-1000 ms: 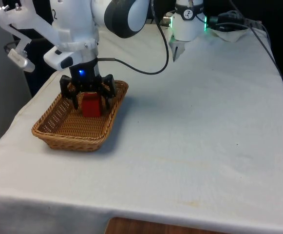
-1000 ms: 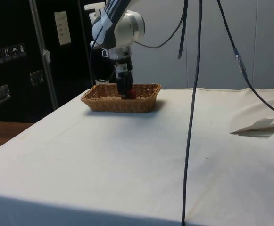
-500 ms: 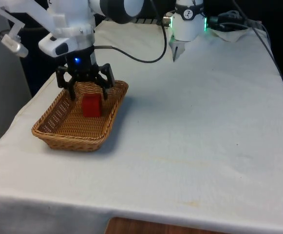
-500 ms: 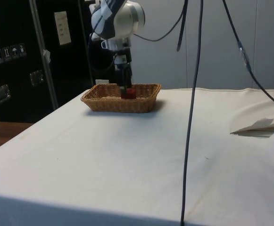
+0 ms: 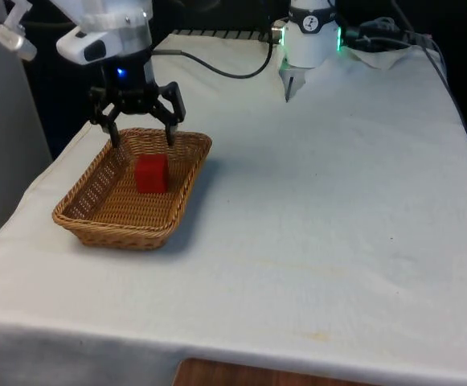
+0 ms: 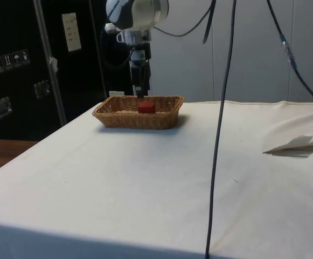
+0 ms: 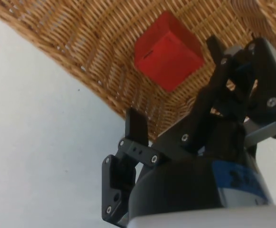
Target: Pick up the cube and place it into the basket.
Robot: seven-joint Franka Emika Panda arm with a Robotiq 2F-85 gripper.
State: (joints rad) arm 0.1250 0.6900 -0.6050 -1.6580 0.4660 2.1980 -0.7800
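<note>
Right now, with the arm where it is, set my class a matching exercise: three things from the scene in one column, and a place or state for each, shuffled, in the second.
Column 1
1. red cube
2. wicker basket
3. gripper

Column 2
A. open, above the middle of the basket
B. stands on the white cloth, near the front view's left edge of the table
C. lies inside the basket, free of the fingers

Pairs: 1-C, 2-B, 3-A

In the side view the basket's (image 6: 138, 118) near wall hides the cube's (image 6: 146, 107) lower part.
</note>
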